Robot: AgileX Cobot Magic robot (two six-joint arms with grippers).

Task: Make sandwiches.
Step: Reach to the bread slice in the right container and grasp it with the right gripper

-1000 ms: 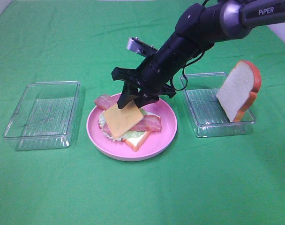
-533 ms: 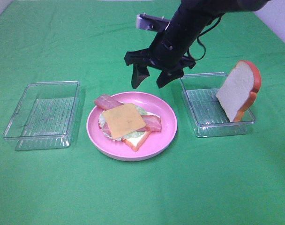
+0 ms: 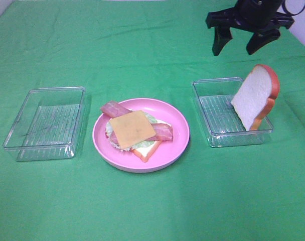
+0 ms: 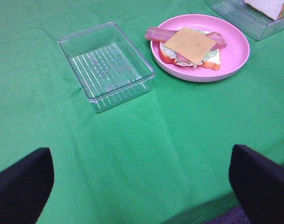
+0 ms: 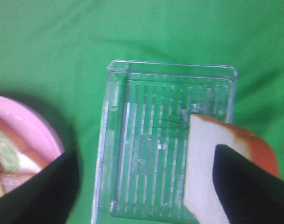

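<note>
On the pink plate lies an open sandwich stack: a white bread slice at the bottom, then lettuce, bacon strips and a yellow cheese slice on top. The stack also shows in the left wrist view. A second bread slice leans upright against the far right wall of the right clear tray. My right gripper is open and empty, high above the back of that tray; its wrist view shows the tray and the bread slice below. My left gripper is open and empty, away from the plate.
An empty clear ribbed tray stands left of the plate, also in the left wrist view. Green cloth covers the table. The table's front edge shows in the left wrist view.
My right gripper let go of the cheese slice on the stack, rose, and moved back and to the right, above the right tray. The cheese now lies flat.
</note>
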